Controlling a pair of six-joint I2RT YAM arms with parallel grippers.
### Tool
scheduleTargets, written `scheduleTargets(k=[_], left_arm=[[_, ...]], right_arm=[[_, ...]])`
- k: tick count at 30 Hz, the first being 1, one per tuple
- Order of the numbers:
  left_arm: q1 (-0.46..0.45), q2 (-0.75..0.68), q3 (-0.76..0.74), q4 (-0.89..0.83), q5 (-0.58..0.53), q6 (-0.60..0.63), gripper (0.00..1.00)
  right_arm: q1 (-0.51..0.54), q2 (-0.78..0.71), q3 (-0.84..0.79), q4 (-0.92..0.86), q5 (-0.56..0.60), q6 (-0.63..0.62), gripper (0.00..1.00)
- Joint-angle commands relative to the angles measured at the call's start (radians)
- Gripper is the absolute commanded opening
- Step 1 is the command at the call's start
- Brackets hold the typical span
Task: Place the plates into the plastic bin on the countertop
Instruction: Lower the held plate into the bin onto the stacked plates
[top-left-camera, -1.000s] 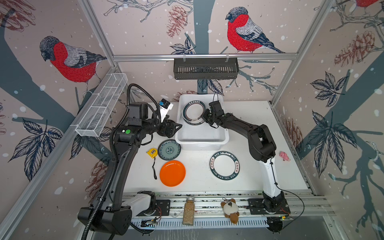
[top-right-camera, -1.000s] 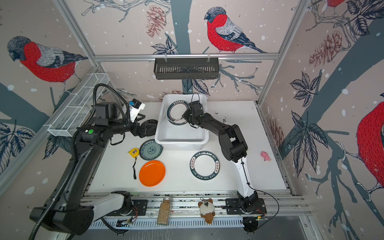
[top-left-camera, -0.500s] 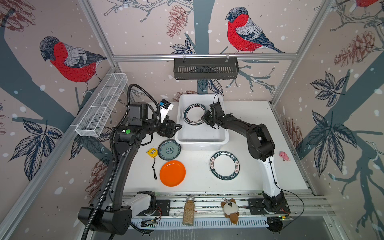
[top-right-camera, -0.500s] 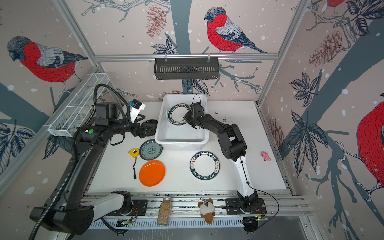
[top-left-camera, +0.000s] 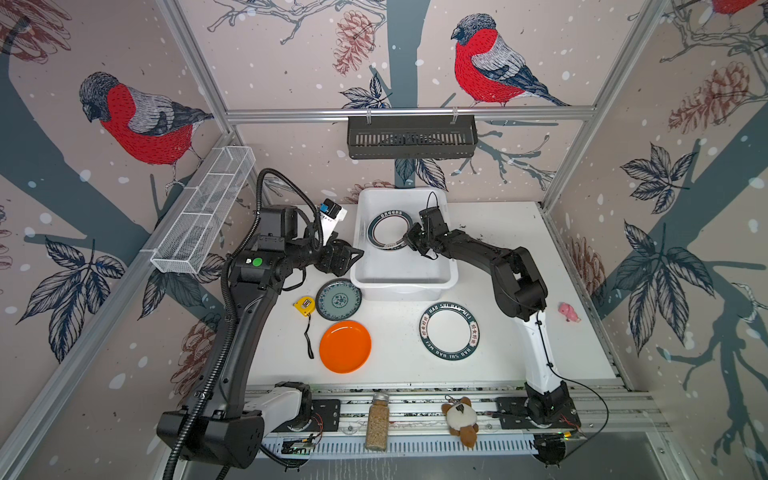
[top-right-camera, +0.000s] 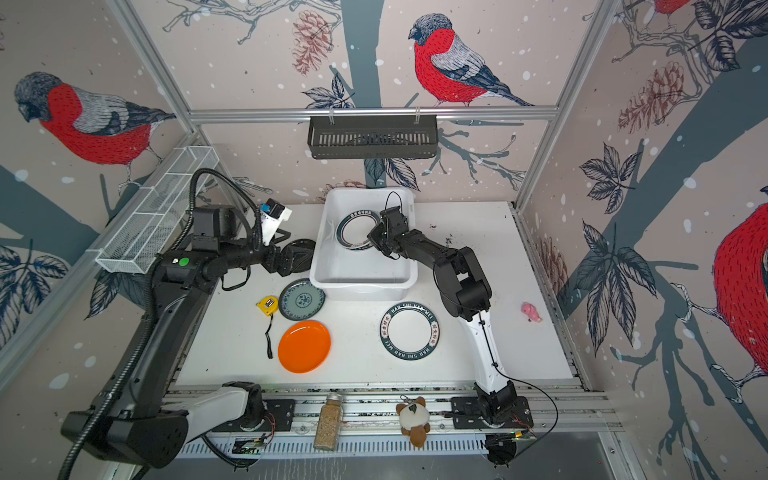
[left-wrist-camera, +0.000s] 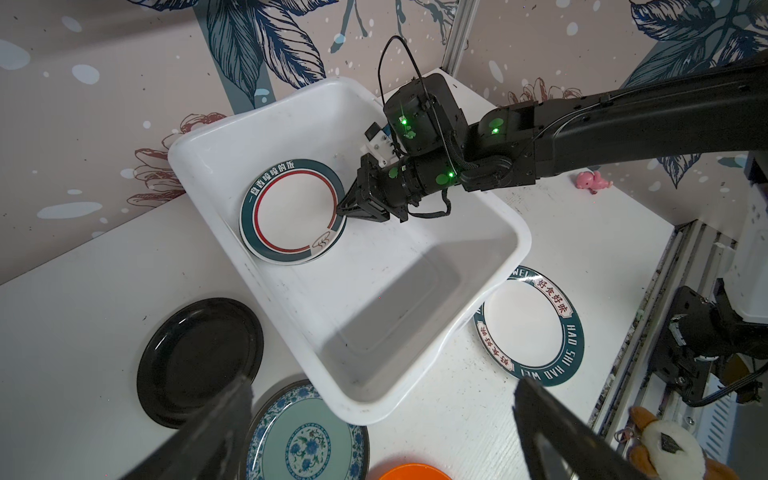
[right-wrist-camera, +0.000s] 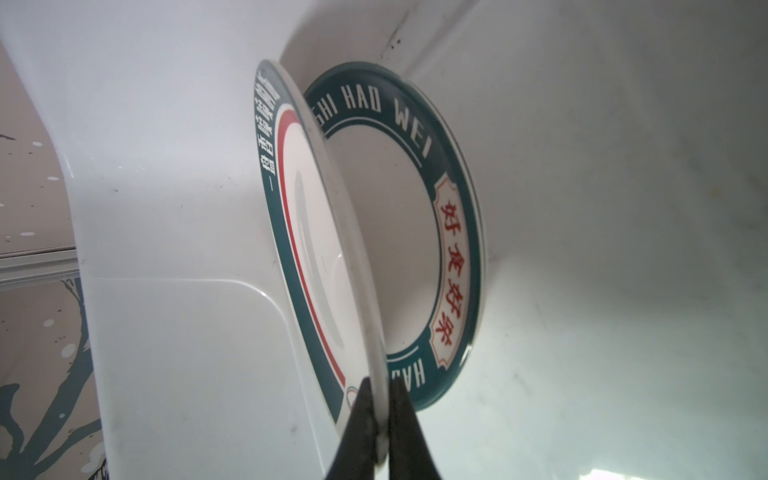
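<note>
My right gripper (right-wrist-camera: 380, 384) is shut on the rim of a white plate (right-wrist-camera: 316, 232) with a teal band and red ring. It holds that plate tilted inside the plastic bin (top-left-camera: 401, 286), over a lettered plate (right-wrist-camera: 453, 232) lying on the bin floor. My left gripper (left-wrist-camera: 382, 384) hangs open and empty left of the bin, above a black plate (left-wrist-camera: 199, 359) and a teal floral plate (top-left-camera: 338, 299). An orange plate (top-left-camera: 345, 346) and a white lettered plate (top-left-camera: 449, 336) lie on the countertop (top-left-camera: 415, 374) in front of the bin.
A yellow tape measure (top-left-camera: 304, 305) with its strap lies left of the floral plate. A pink toy (top-left-camera: 568, 311) sits at the right edge. A jar (top-left-camera: 377, 422) and a plush toy (top-left-camera: 459, 417) rest on the front rail. A black basket (top-left-camera: 411, 137) and a wire mesh tray (top-left-camera: 203, 216) hang on the walls.
My right gripper has shifted slightly with the ringed plate, bringing it a little lower in the bin. The left arm has not moved.
</note>
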Motion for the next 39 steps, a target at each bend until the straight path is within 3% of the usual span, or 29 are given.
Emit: scheduleTargets(k=[1, 12, 39], left_arm=[[-0.002, -0.002, 0.000, 0.004, 0.011, 0.022, 0.97], [-0.003, -0.002, -0.004, 0.010, 0.010, 0.018, 0.97], [-0.003, -0.014, -0.011, 0.008, 0.019, 0.009, 0.97]], right_arm=[[-0.002, 0.007, 0.002, 0.055, -0.007, 0.014, 0.10], [-0.007, 0.026, 0.003, 0.071, -0.008, 0.035, 0.13], [-0.017, 0.038, 0.058, -0.022, 0.020, 0.027, 0.33]])
